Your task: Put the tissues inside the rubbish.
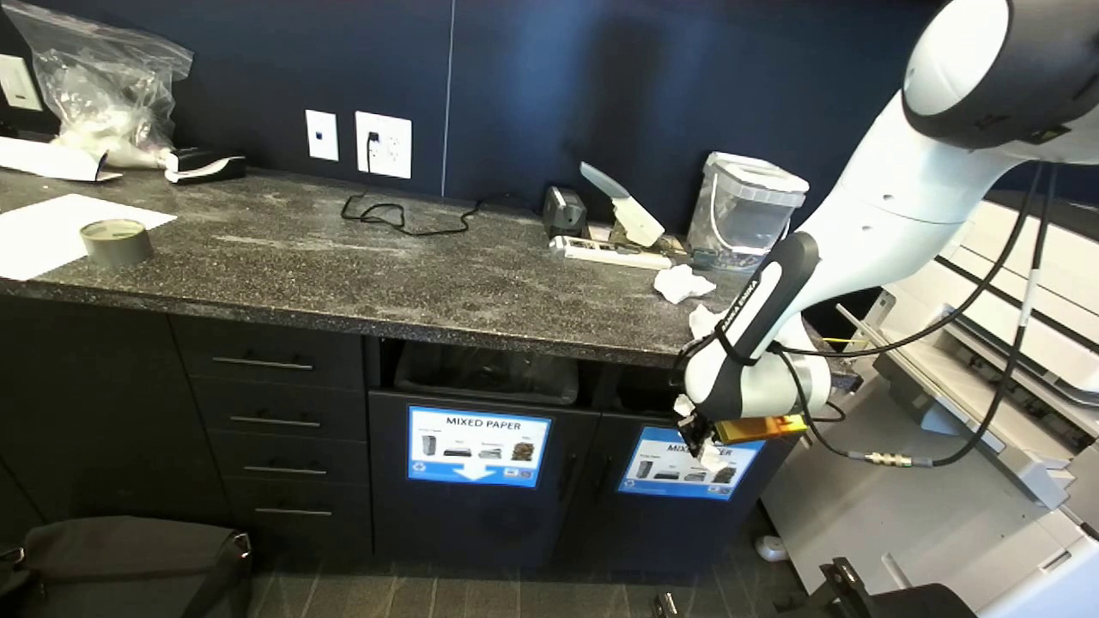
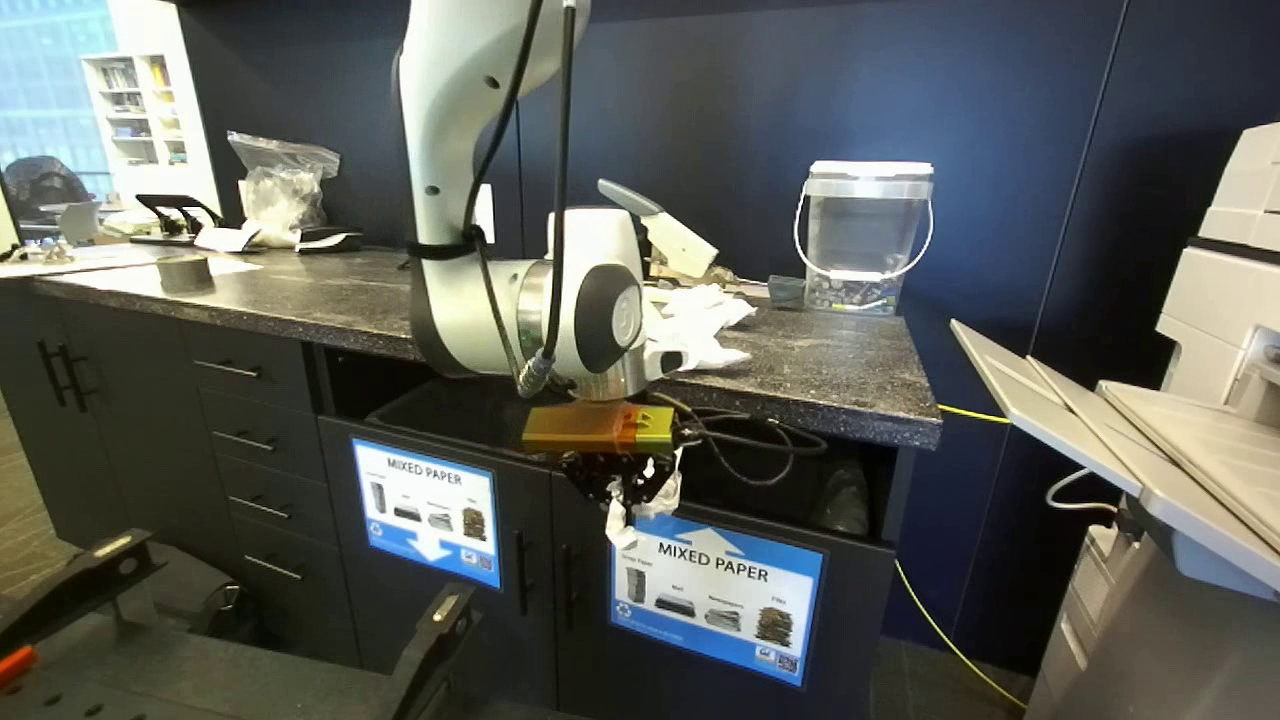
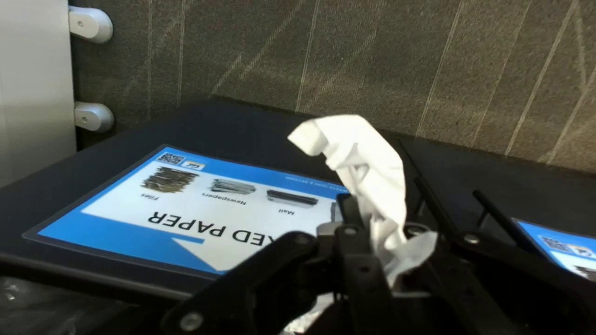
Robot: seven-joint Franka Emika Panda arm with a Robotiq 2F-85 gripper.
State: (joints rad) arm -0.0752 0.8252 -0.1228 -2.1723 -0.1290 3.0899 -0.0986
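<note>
My gripper (image 3: 375,209) is shut on a crumpled white tissue (image 3: 377,172), which sticks out past the fingertips. In an exterior view the same tissue (image 2: 621,525) dangles below the gripper, in front of the right cabinet door's sign. More crumpled white tissues (image 1: 683,284) lie on the counter by the arm; in an exterior view the arm partly covers this white pile (image 2: 700,320). The rubbish is under the countertop: a bin with a clear liner (image 1: 487,373) shows in the left opening, and liner plastic (image 2: 845,500) in the right one. The bins' insides are mostly hidden.
Above the openings runs the dark countertop (image 1: 481,283). A lidded clear bucket (image 2: 868,240), a large stapler (image 1: 631,210) and a tape roll (image 1: 116,242) stand on it. A printer (image 1: 927,446) stands right of the cabinet. Loose cables hang from the arm.
</note>
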